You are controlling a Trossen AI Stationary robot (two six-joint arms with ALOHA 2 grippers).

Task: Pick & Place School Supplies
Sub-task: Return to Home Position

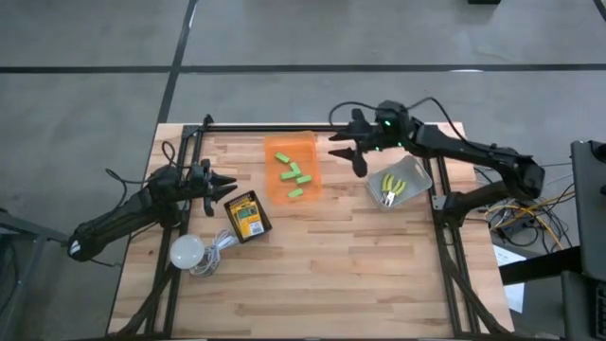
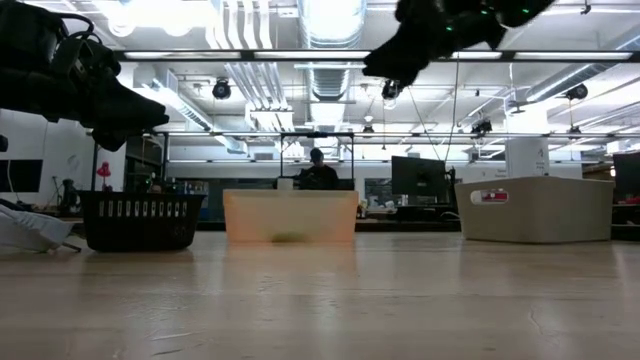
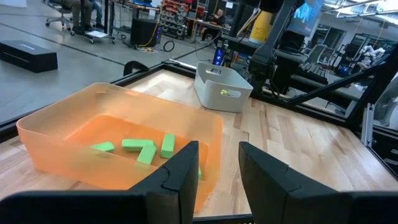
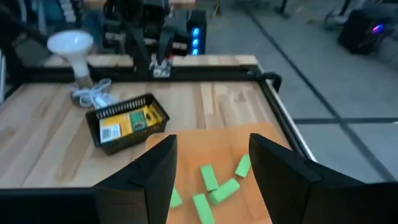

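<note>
The pale wooden bench point(image 1: 322, 275) stands in an open workshop. The right arm point(image 1: 473, 152) reaches in high, just beside the translucent orange plastic tray point(image 1: 284, 144). The left arm point(image 1: 123, 216) waits near the bench's left edge. The right fingers point(image 4: 155, 168) and the left fingers point(image 3: 180, 174) are spread and hold nothing. The small bright green blocks point(image 1: 293, 176) lie inside the tray. This looks like the retreat to rest, so the right arm probably only needs to fold back clear of the tray.
</note>
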